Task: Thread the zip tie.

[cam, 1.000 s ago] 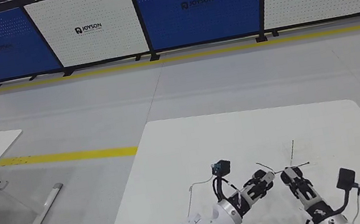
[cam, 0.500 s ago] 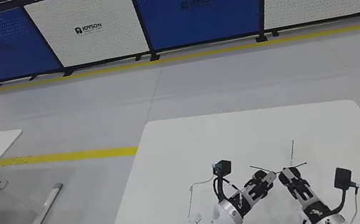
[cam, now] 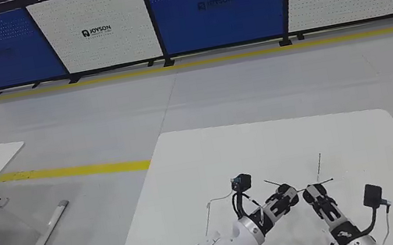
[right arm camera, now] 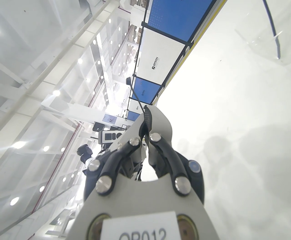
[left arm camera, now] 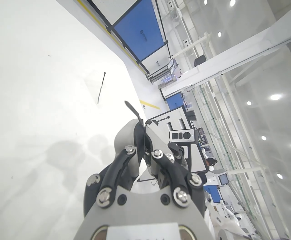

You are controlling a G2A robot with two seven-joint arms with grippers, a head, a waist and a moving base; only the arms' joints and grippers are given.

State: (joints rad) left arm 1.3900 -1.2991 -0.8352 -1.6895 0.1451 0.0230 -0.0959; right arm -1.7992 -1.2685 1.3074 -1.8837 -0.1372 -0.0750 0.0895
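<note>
My left gripper [cam: 287,195] [left arm camera: 143,123] is shut on a black zip tie, and its flat tail end [left arm camera: 131,109] [cam: 273,185] sticks out past the fingertips. Close beside it, my right gripper [cam: 310,194] [right arm camera: 146,109] is shut on a black zip tie strand [right arm camera: 136,95] that ends in a square head [right arm camera: 128,80]. Both grippers hover just above the near part of the white table [cam: 212,167], tips almost together. The stretch of tie between the two grippers is just visible, so it looks like one tie.
A second black zip tie [cam: 319,162] [left arm camera: 101,87] [right arm camera: 272,29] lies flat on the table just beyond the grippers. The table's near edge is close behind the arms. Blue and white partition panels [cam: 215,4] stand far across the floor.
Both grippers have shifted a little to the left in the top view, and the left one has now closed on the tie. The protruding tail end moved left with the left gripper.
</note>
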